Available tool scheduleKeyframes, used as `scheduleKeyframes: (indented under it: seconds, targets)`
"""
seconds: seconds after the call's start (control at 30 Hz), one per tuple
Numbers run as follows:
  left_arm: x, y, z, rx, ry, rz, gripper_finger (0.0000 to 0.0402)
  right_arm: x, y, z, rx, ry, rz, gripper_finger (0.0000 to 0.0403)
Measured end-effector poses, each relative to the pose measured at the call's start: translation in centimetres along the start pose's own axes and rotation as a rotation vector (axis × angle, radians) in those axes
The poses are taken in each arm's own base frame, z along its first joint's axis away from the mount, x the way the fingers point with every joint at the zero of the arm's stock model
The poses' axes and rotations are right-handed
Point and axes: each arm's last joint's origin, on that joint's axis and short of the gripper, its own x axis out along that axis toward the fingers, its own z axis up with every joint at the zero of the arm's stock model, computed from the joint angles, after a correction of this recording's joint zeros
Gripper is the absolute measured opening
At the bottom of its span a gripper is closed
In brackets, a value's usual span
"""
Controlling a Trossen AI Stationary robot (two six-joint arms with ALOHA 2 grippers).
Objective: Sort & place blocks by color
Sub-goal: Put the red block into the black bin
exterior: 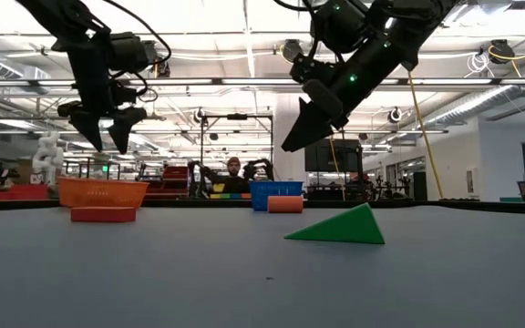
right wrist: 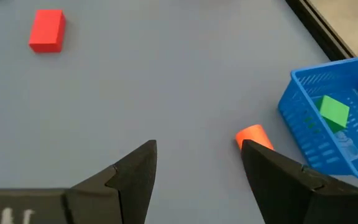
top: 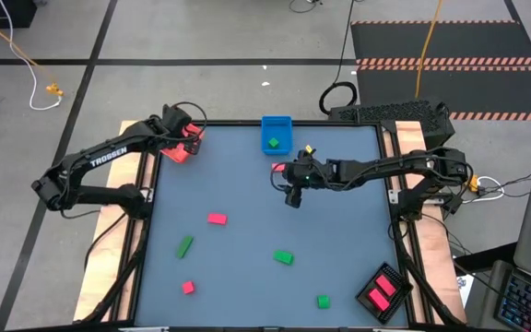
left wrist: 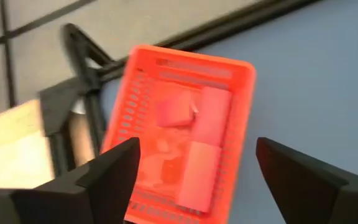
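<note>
My left gripper hangs open over the red tray at the table's far left corner; pink and red blocks lie inside it. My right gripper hangs open above the table's far middle, just near of a short orange-red block lying beside the blue tray. That tray holds a green block. Loose on the table are a pink block, a green bar, a green block, a red block and another green one.
A black tray with pink blocks sits at the near right corner. In the low view a green wedge-shaped block lies close to the camera. The table's middle, between the loose blocks, is bare. A person stands far behind the table.
</note>
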Motion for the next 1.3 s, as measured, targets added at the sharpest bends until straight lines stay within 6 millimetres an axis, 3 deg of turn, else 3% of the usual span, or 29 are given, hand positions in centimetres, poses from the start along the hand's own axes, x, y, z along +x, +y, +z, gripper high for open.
scheduleKeyframes:
  seconds: [0.2, 0.4, 0.63, 0.9, 1.1, 1.3]
  targets:
    - [-0.6, -2.0, -0.6, 0.063, 0.052, -0.248, 0.0325, 0.0, 0.0, 0.0, -0.002, 0.000, -0.001, 0.0228]
    - [-2.5, -5.8, -2.4, 0.296, 0.097, -0.521, 0.0293, 0.0, 0.0, -0.1, -0.032, 0.009, -0.002, 0.0228]
    - [-5.5, -9.8, -5.8, 0.558, 0.091, -0.672, 0.0258, 0.0, -0.1, -0.9, -0.064, 0.091, -0.028, 0.0228]
    - [-8.7, -12.5, -9.1, 0.738, -0.010, -0.763, 0.0247, -0.3, -0.3, -0.9, -0.020, 0.102, -0.066, 0.0228]
    - [-9.9, -13.1, -10.7, 0.829, -0.050, -0.774, 0.0250, -3.2, -0.6, 0.9, 0.069, -0.028, -0.055, 0.0228]
    - [-10.1, -13.7, -11.8, 0.856, -0.022, -0.781, 0.0250, -7.0, 0.9, 2.4, 0.065, -0.163, 0.014, 0.0228]
